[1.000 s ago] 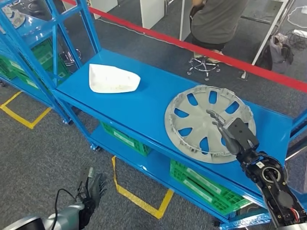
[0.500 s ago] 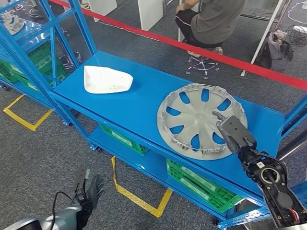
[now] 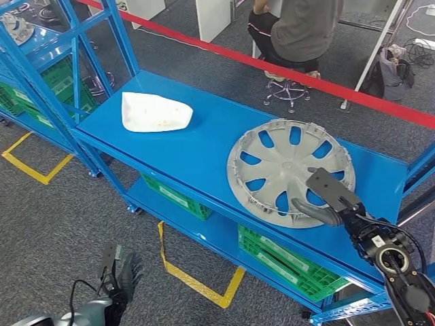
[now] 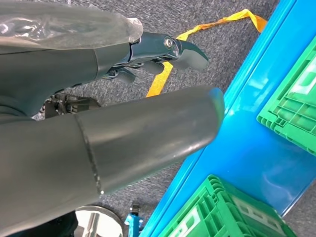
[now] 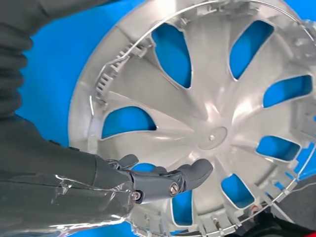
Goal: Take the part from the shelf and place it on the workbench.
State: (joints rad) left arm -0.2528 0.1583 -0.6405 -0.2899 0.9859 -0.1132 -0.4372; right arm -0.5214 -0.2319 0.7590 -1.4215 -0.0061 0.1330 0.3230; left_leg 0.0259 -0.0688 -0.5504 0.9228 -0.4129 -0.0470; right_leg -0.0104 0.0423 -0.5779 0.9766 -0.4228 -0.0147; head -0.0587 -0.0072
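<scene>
A silver hubcap lies flat on the right half of the blue shelf. My right hand hovers over its near right rim, palm down, thumb curved along the rim's near edge. In the right wrist view the dark fingers stretch out just above the hubcap with nothing in them. A white curved part rests on the shelf's left half. My left hand hangs low over the carpet, fingers apart and holding nothing; the left wrist view shows its fingers stretched out.
Green crates fill the lower shelf level. A person sits on a stool behind a red barrier tape. Yellow tape marks the carpet in front. Blue frame posts rise at the left.
My right hand has dropped back from the hubcap's middle toward its near right rim and turned flatter. The view shifted slightly; the left hand sank a little lower.
</scene>
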